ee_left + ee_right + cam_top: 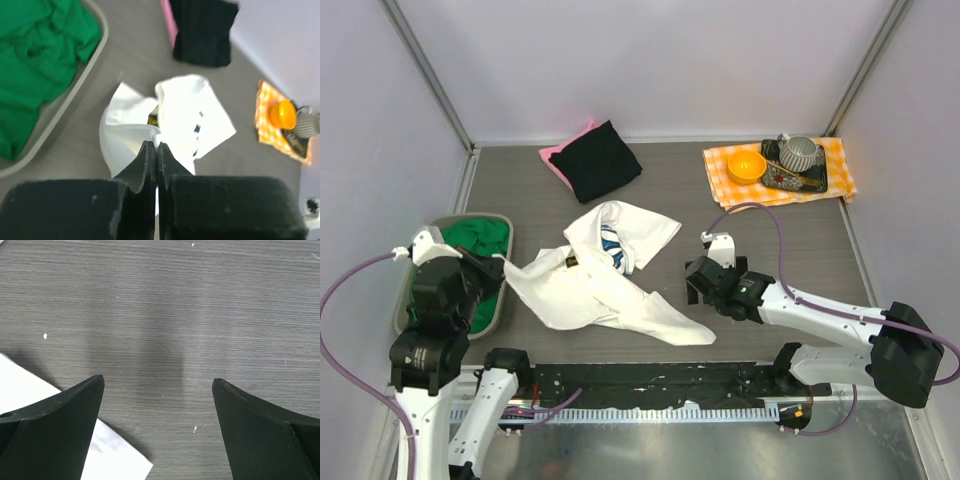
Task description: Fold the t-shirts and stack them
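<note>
My left claw [501,265] [153,145] is closed tight, its two dark fingers pressed together on the left edge of the white cotton t-shirt [588,292] [186,111], and a thin sliver of white fabric shows between them in the left wrist view. That shirt lies crumpled and half spread in the middle of the grey wood-grain table [770,240] [200,315], with a bit of blue print showing among its folds. My right claw [693,285] [158,382] stands wide open and has hold of nothing. It hangs low over bare table just beside the shirt's right side, and one white corner of the shirt [117,457] reaches in beside its left finger. The plain green t-shirt [470,240] [35,65] is bunched up in the shallow grey plastic tray [470,216] [65,107] at the left side of the table, close to my left arm. At the back of the table the black t-shirt [600,160] [205,30] lies folded on top of the pink t-shirt [558,160] [169,22], whose edge shows along its left side. Well apart at the back right lies the orange-and-white checked cloth [720,185] [265,115]. It carries a small orange bowl [746,165] [282,114] and a grey ribbed cup [800,152] that stands on a dark patterned plate [800,182].
</note>
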Controlling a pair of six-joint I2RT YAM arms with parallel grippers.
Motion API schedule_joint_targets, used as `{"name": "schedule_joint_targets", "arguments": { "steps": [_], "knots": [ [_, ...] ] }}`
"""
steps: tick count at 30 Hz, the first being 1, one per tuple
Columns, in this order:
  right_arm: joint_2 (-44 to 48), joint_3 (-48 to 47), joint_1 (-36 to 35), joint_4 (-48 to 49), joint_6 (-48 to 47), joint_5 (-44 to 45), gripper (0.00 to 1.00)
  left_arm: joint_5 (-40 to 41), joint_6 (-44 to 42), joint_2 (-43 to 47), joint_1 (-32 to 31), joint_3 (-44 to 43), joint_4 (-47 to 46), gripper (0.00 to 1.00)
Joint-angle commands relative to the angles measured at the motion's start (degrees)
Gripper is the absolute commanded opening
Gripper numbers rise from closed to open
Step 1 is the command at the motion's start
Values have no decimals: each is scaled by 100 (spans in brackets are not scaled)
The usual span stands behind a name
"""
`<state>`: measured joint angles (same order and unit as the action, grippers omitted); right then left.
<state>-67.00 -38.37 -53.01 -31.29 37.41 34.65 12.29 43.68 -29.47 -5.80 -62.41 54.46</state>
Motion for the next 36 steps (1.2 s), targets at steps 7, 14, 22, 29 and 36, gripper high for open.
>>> {"name": "schedule_joint_targets", "arguments": {
  "steps": [7,14,22,29,36],
  "knots": [
    [153,93,-68,483,82,-1399,93,-192,88,399,35,-17,1146,0],
    [336,453,-463,580,275,-2208,88,-131,97,478,35,71,935,0],
    [978,813,-631,168,697,-2428,80,-184,62,522,35,247,777,0],
    [1084,1015,-658,-9,882,-2376,71,-148,0,487,35,300,654,0],
    [917,1165,-666,0,1084,-2130,70,-26,-149,443,35,282,645,0]
  ]
}}
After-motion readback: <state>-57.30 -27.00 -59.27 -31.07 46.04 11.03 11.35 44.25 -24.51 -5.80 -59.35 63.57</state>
